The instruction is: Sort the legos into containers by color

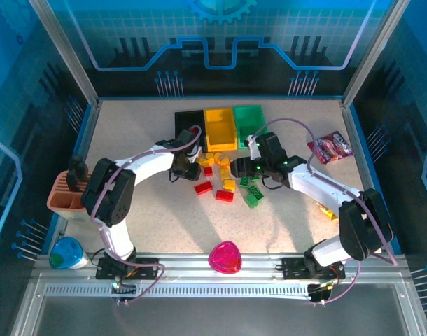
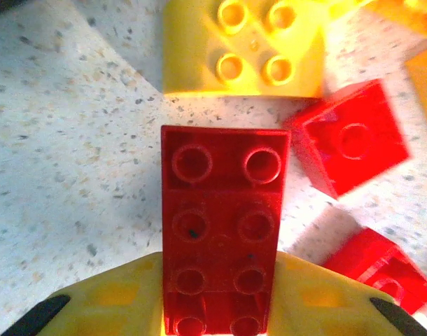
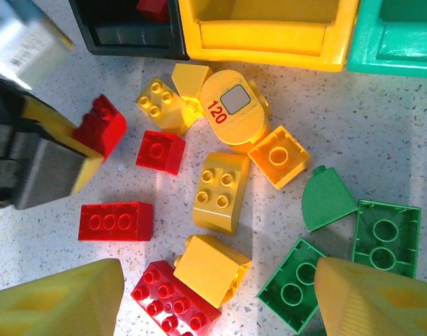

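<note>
My left gripper (image 2: 217,301) is shut on a long red lego (image 2: 224,231), its yellow fingers (image 2: 115,301) pressed on both sides. In the overhead view the left gripper (image 1: 187,166) sits at the pile's left edge, below the black bin (image 1: 187,122). The yellow bin (image 1: 220,126) and green bin (image 1: 250,122) stand beside it. My right gripper (image 3: 217,301) hangs open over loose legos: a yellow brick (image 3: 220,190), a green one (image 3: 385,234) and a red one (image 3: 115,220). The black bin (image 3: 129,38) holds a red piece (image 3: 154,8).
A purple snack packet (image 1: 331,147) lies at the right. A pink heart-shaped dish (image 1: 225,257) sits near the front edge, and a peach slotted holder (image 1: 65,194) with a blue cup (image 1: 66,253) stands at the left. One yellow piece (image 1: 327,212) lies by the right arm.
</note>
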Controlling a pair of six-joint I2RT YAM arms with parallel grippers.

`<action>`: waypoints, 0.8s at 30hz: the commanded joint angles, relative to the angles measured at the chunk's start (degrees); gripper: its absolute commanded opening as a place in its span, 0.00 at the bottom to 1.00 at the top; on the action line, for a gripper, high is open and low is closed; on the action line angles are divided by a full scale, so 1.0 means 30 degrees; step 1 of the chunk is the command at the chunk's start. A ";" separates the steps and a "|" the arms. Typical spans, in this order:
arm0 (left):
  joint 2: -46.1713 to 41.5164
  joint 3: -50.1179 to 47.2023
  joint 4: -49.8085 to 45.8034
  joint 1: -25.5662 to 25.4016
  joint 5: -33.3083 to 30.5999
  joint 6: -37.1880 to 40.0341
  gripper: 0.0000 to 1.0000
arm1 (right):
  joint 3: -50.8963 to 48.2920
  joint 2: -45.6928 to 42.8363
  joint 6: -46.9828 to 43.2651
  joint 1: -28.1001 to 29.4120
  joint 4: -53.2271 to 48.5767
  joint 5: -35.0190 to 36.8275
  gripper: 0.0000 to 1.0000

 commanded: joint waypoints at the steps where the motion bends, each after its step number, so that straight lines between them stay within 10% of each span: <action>1: -0.1960 -0.0302 -0.0225 0.0155 -0.0316 -0.0528 0.32 | -0.0492 -0.0571 0.0203 -0.0362 0.0221 -0.0081 0.73; 16: 0.2743 0.7867 -0.2233 0.2477 -0.0981 -0.0362 0.32 | -0.2094 -0.1804 0.0669 -0.0328 0.0209 -0.0376 0.72; 17: 0.3242 0.8596 -0.2471 0.2628 -0.0952 -0.0428 0.36 | -0.2068 -0.1863 0.0619 -0.0309 0.0065 -0.0359 0.72; 19: 0.4070 1.0138 -0.3225 0.2850 -0.1862 -0.1009 0.83 | -0.1997 -0.2001 0.0548 -0.0278 -0.0139 -0.0331 0.73; 24: 0.1797 0.8900 -0.1281 0.2700 -0.1123 -0.2220 0.89 | -0.2094 -0.2375 0.0479 0.0044 -0.0230 -0.0116 0.73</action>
